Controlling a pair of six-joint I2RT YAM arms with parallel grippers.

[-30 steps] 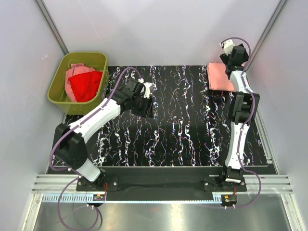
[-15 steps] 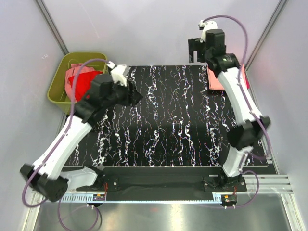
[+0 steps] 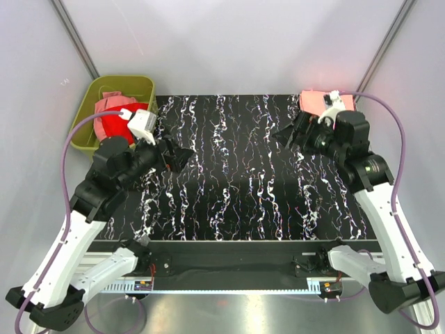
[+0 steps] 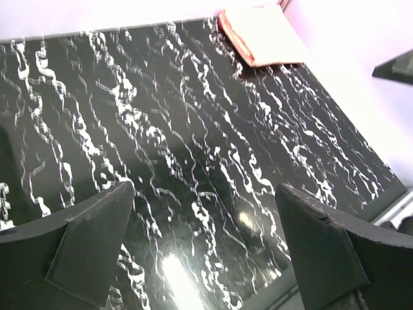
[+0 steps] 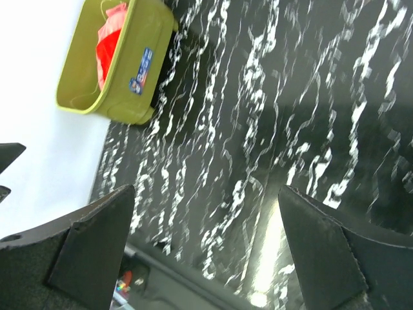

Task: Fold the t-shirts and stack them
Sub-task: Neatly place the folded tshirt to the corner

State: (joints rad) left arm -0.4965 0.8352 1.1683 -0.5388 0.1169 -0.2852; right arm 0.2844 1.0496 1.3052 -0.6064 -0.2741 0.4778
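Note:
A folded salmon-peach t-shirt (image 3: 315,102) lies at the table's far right corner, partly behind my right arm; it also shows in the left wrist view (image 4: 261,35). A red t-shirt (image 3: 115,129) and a pink one (image 3: 108,104) lie crumpled in the olive-green bin (image 3: 87,118); the bin (image 5: 113,64) and its red cloth (image 5: 108,45) show in the right wrist view. My left gripper (image 3: 179,154) is open and empty, raised above the table's left part. My right gripper (image 3: 292,132) is open and empty, raised above the far right part.
The black, white-veined table top (image 3: 243,174) spreads between the arms. White enclosure walls stand on three sides. A metal rail (image 3: 229,264) with the arm bases runs along the near edge.
Both arms have swung over the table: the left gripper moved from the middle left toward the bin, the right gripper came down from the far edge to beside the folded shirt. Both stay open.

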